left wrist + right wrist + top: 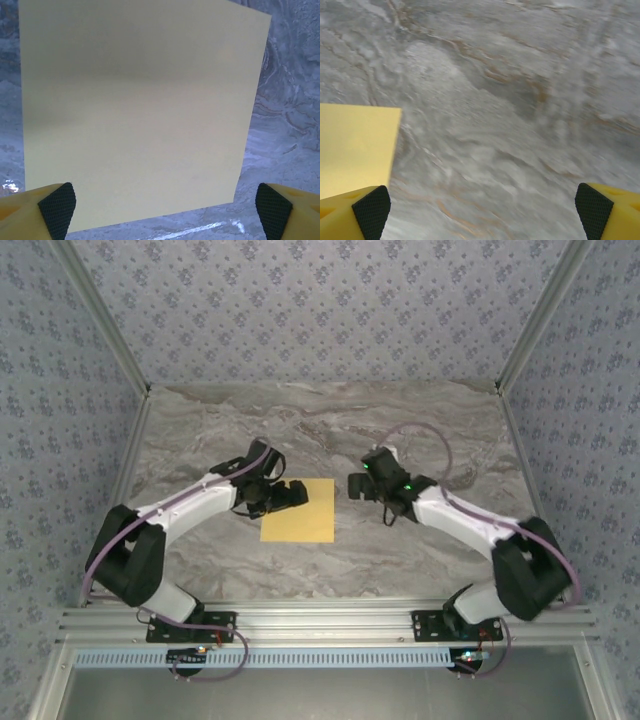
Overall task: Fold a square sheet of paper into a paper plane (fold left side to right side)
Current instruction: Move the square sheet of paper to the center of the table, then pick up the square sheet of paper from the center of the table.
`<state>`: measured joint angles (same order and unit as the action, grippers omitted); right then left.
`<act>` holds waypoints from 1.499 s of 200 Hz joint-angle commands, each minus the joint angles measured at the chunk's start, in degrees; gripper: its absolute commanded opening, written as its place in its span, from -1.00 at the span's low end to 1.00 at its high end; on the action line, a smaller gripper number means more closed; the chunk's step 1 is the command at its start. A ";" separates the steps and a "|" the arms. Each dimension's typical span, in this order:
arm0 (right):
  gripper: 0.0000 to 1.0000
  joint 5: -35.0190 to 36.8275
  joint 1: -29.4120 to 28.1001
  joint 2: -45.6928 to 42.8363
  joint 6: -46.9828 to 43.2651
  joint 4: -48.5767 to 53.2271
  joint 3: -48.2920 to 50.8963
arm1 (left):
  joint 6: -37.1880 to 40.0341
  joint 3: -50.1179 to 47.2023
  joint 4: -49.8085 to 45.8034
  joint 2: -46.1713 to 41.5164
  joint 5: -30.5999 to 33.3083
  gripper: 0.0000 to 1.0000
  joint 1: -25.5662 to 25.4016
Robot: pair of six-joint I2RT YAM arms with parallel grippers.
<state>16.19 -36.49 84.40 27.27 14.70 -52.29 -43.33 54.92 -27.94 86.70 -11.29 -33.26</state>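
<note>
Hovering with both pairs of jaws wide and empty by the light, floppy paper point(305, 515), probably needing a left-edge pinch

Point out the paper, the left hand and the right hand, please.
paper point(305, 521): top view, middle of the bare sheet.
left hand point(298, 495): top view, midway between its fingertips.
right hand point(351, 485): top view, midway between its fingertips.

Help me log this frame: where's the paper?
Top view: the paper lies flat at the table centre, left gripper over its left edge, right gripper just off its far right corner.
</note>
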 commanded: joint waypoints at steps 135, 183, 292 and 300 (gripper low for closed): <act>1.00 -9.36 -7.46 34.25 5.21 3.55 -26.04 | -2.19 -12.73 6.77 -0.55 -5.53 0.68 2.69; 0.83 -16.17 -10.18 33.40 6.00 3.23 -24.62 | -2.27 -12.76 7.19 0.40 -5.32 0.52 2.69; 0.06 -20.96 -11.59 28.13 2.57 3.04 -22.73 | -1.22 -12.73 8.25 -3.63 -6.78 0.41 6.23; 0.00 -21.47 -11.36 27.62 2.50 2.80 -22.27 | -0.71 -12.80 8.17 -4.74 -7.60 0.41 7.61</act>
<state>-1.61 -47.92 115.04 30.57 15.66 -76.12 -45.08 42.48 -20.71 85.58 -17.30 -29.10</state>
